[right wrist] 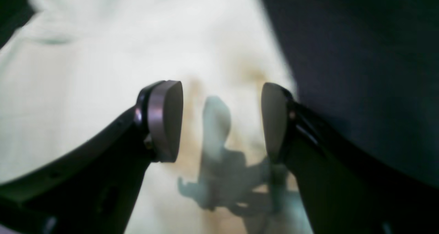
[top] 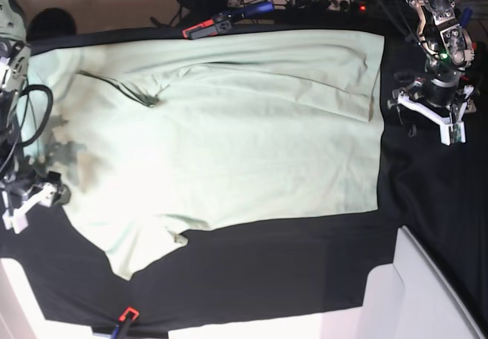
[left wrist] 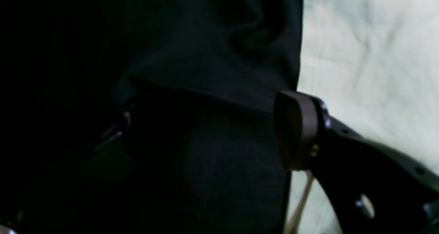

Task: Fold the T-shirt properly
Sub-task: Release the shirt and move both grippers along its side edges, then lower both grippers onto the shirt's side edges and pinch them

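Broadly spread, T-shirt (top: pixel 229 126) across black cloth (top: pixel 305 270), hem toward worktop's right edge. Soft, light, limp; best pinched at hem corners. Right gripper (right wrist: pixel 221 120) fingers apart; left gripper (left wrist: pixel 205 138) spread too.

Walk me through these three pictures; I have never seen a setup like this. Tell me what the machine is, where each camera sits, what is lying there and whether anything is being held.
This is a robot with two arms, each ending in a two-fingered gripper. The base view looks down on the whole scene: a pale mint-green T-shirt lies spread flat on a black cloth. The other two pictures come from cameras on the wrists, looking past the fingers.

The right gripper is at the left edge of the base view. Its jaws stand apart above the shirt, holding nothing.

The left gripper is at the right edge of the base view, over the black cloth beside the shirt's edge. Its wrist picture is dark, but it is partly open.
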